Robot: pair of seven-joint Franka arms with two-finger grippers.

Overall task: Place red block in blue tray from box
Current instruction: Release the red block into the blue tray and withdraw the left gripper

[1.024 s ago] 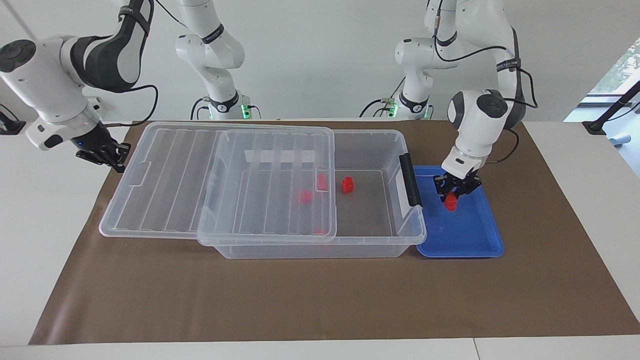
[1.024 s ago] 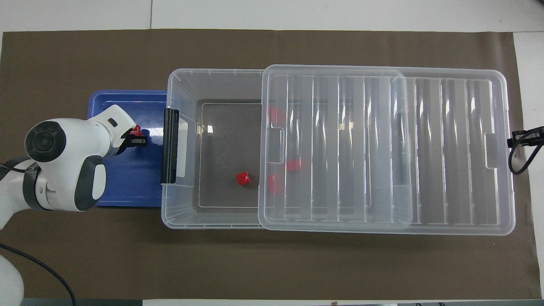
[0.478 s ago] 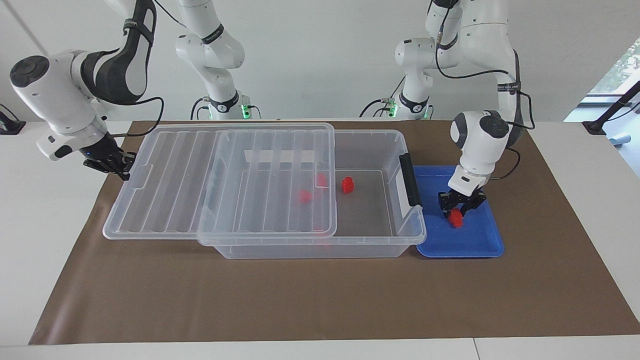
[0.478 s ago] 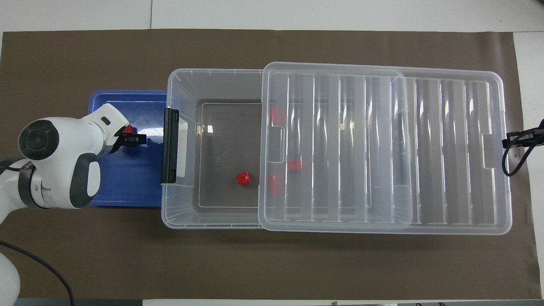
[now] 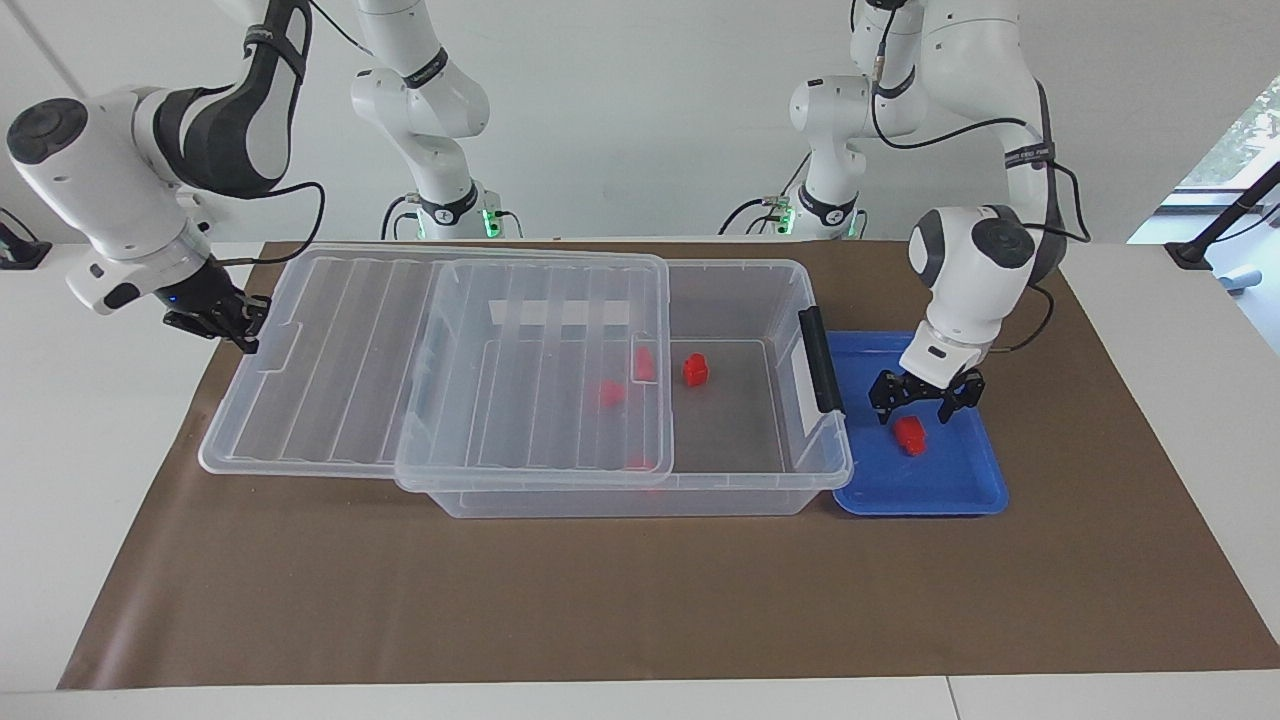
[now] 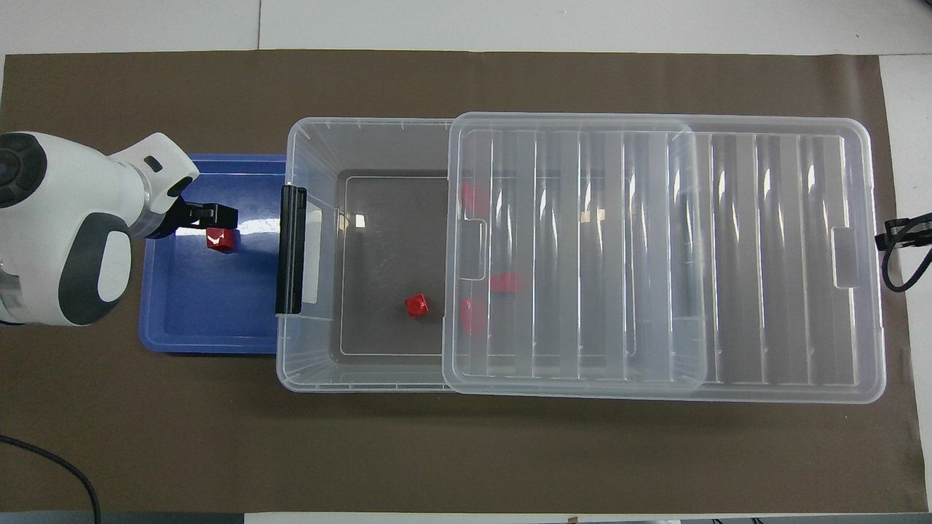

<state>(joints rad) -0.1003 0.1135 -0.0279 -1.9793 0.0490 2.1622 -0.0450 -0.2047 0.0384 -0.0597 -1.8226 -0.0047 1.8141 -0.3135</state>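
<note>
One red block (image 5: 910,435) (image 6: 220,239) lies on the floor of the blue tray (image 5: 960,490) (image 6: 211,320), free of any grip. Just above it hangs my left gripper (image 5: 916,408) (image 6: 212,217), open and holding nothing. The clear box (image 5: 760,480) (image 6: 313,145) stands beside the tray, with its lid (image 5: 540,370) (image 6: 655,247) slid halfway off toward the right arm's end. Another red block (image 5: 694,370) (image 6: 416,306) sits on the uncovered box floor, and more show blurred under the lid. My right gripper (image 5: 240,328) (image 6: 892,234) is shut on the lid's end rim.
A black latch handle (image 5: 822,360) (image 6: 291,249) on the box's end wall faces the tray. Brown paper (image 5: 600,600) covers the table under everything. The two arm bases stand at the robots' edge of the table.
My left gripper lowered the red block into the blue tray, opened and rose a little, leaving the block lying there. The right gripper and lid shifted slightly and came back.
</note>
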